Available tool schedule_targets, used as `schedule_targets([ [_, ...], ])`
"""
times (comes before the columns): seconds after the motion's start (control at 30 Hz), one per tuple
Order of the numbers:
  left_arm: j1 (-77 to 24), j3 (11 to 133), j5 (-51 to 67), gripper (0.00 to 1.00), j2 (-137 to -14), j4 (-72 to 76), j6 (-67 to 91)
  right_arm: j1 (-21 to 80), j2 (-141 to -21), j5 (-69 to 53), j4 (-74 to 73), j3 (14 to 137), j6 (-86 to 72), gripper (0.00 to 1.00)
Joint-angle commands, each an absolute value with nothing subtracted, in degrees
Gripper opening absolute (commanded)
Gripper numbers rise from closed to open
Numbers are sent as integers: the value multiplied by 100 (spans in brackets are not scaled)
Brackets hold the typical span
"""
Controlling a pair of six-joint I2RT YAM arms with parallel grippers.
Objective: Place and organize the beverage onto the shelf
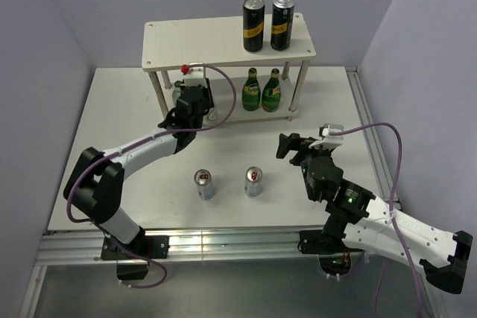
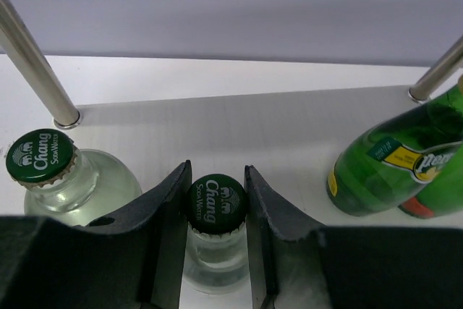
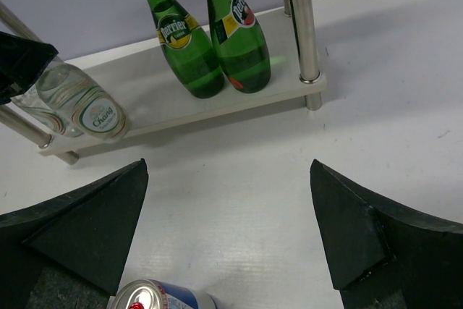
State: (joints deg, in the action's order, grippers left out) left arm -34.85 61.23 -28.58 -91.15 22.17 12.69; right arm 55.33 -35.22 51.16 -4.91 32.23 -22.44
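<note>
Overhead, the shelf [image 1: 194, 39] carries two black cans [image 1: 254, 24] on its upper board and two green bottles [image 1: 252, 89] below, while two slim cans [image 1: 204, 184] stand on the desk [image 1: 127, 124]. At the left wrist, the left fingers [image 2: 168, 211] pinch the cap of one of two clear bottles [image 2: 87, 189] at the lower board. At the right wrist, the right fingers [image 3: 94, 226] are spread wide above the desk and one slim can.

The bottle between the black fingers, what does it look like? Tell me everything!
The clear bottle is see-through glass with a dark green crimped cap reading Chang Soda Water. It is held at the front edge of the shelf, lower tier. The left gripper clasps its cap from both sides. A twin bottle stands apart beside it.
</note>
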Motion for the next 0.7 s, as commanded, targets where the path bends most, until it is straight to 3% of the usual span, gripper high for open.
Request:
schedule_targets([
  [0.0, -3463, 6293, -3269, 0, -9044, 3708, 1196, 5484, -3586, 5168, -202, 3208, -2189, 100],
  [0.67, -3480, 6609, -4042, 0, -9765, 4299, 659, 5344, -3683, 5010, -149, 3208, -2206, 100],
])
